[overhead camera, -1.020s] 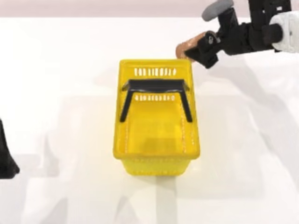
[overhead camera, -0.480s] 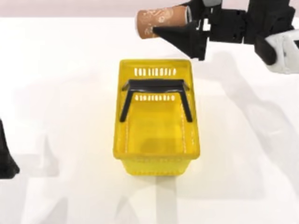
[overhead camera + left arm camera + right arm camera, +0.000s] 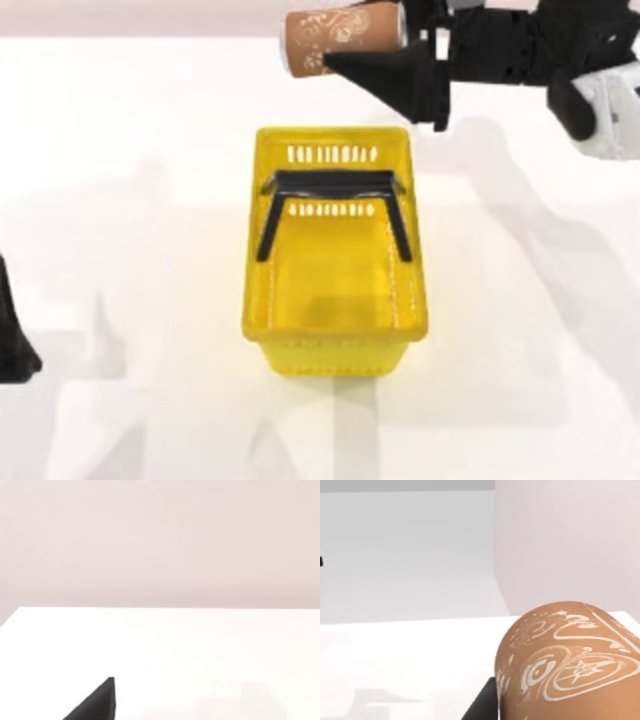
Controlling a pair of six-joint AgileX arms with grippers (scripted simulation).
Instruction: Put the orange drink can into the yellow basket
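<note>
Two arms are at the white table [image 3: 120, 200], but only one is busy. The right gripper [image 3: 385, 55] is up near the far edge of the table, a bit right of the middle, and its black fingers [image 3: 395, 75] are closed around the orange drink can [image 3: 340, 38]. The can lies on its side in the grip, up off the table, with its free end pointing toward the left side. It has pale swirly marks on it, and in the right wrist view the can [image 3: 570, 665] fills the near corner. The yellow basket [image 3: 262, 300] sits in the middle of the table, nearer than the can and apart from it. Its black handle [image 3: 330, 182] is folded across the far half of the basket. The left gripper [image 3: 12, 340] is parked at the left edge of the table, well away from the basket, and I cannot tell if its fingers are open or closed.
</note>
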